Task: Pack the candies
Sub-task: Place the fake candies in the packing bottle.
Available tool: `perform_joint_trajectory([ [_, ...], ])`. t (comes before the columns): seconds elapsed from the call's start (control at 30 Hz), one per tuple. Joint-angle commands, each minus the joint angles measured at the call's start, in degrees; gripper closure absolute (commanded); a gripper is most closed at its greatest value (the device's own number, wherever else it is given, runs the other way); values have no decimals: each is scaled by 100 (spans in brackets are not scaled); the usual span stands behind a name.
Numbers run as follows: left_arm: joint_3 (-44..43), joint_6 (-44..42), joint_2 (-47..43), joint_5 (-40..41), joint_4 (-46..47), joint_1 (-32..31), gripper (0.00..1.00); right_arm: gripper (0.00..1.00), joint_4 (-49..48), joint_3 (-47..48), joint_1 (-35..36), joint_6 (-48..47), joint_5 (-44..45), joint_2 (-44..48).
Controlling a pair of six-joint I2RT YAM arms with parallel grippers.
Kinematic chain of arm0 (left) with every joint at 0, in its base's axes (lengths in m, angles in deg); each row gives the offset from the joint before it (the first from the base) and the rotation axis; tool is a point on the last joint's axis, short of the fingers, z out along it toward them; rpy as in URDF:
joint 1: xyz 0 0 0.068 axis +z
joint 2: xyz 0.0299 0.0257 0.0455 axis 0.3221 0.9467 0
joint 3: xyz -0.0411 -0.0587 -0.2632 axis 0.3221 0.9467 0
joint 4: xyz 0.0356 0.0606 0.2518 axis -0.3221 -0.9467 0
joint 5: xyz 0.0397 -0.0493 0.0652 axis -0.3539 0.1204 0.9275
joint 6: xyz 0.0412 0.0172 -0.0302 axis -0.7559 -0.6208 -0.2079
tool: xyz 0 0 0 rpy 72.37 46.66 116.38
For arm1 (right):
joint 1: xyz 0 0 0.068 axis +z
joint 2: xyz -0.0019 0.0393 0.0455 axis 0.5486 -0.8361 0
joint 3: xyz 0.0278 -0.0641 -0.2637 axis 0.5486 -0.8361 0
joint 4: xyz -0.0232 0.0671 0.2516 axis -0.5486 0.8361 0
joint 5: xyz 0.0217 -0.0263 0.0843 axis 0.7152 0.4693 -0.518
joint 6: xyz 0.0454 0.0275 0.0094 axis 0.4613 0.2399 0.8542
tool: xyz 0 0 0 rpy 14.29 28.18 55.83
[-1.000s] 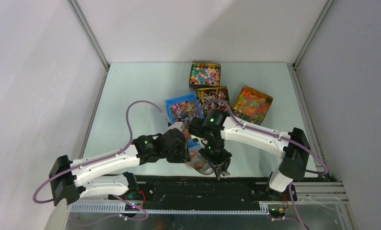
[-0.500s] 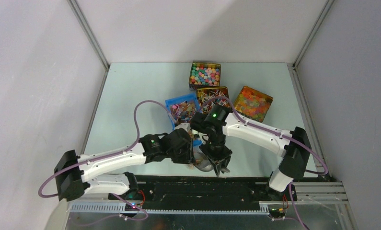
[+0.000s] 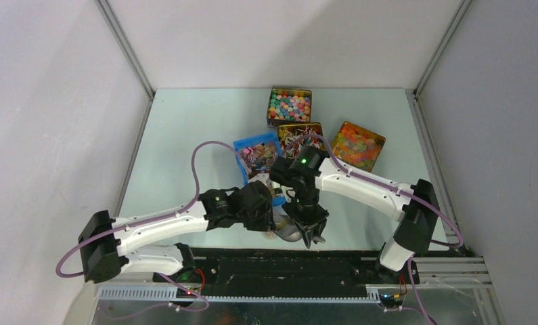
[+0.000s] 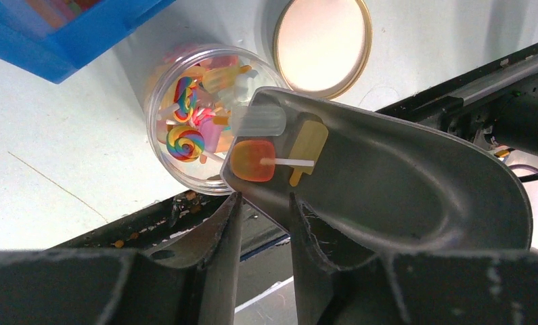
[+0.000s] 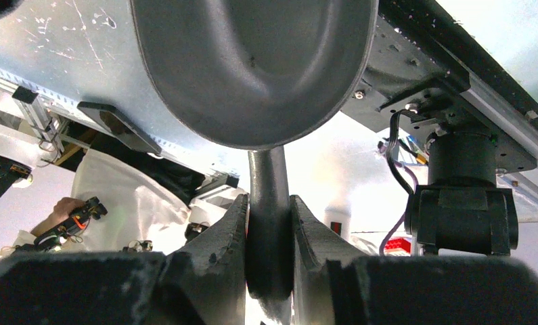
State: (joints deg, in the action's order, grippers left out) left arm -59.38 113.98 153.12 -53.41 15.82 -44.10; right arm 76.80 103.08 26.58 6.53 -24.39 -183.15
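The candies are small mixed-colour sweets on white sticks. They fill a gold tin (image 3: 300, 135) and a blue tray (image 3: 247, 145). My right gripper (image 5: 269, 203) is shut on the handle of a metal scoop (image 5: 252, 68) and shows near the front rail in the top view (image 3: 311, 233). In the left wrist view the scoop (image 4: 401, 183) tips a few candies (image 4: 252, 161) over the rim of a clear round jar (image 4: 159, 145) that holds several more. My left gripper (image 4: 264, 203) sits just in front of the jar with its jaws slightly apart and nothing between them.
A gold jar lid (image 4: 323, 44) lies beside the jar. A tin of pastel balls (image 3: 289, 105) stands at the back and a tin of orange-yellow jelly pieces (image 3: 356, 145) at the right. The black front rail (image 3: 286, 261) runs just below both grippers.
My left arm has pushed right, bringing its gripper closer to the jar. My right gripper has stayed nearly in place with the scoop.
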Motion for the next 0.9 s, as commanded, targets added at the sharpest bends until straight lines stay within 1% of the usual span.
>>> perform_joint_trajectory([
  [0.0, -305, -104, 39, -51, 51, -85, 66, 100, 161, 358, -82, -48, 0, 151],
  [0.07, -367, -128, 98, -52, 15, -97, 66, 100, 158, 381, -110, -45, 13, 150],
  [0.27, -481, -181, 202, -34, -72, -133, 63, 100, 159, 299, -124, -73, -43, 176],
  [0.43, -449, -134, 120, 48, -123, -135, 55, 100, 157, -73, -46, -129, -97, 239],
  [0.63, -417, -27, -104, 221, -206, -122, 48, 100, 114, -346, 104, -148, -147, 242],
  [0.77, -381, 54, -326, 296, -117, -63, 45, 100, 68, -361, 135, -124, -122, 254],
  [0.87, -282, 105, -477, 205, 27, 43, 42, 100, 26, -298, 162, -124, -29, 313],
])
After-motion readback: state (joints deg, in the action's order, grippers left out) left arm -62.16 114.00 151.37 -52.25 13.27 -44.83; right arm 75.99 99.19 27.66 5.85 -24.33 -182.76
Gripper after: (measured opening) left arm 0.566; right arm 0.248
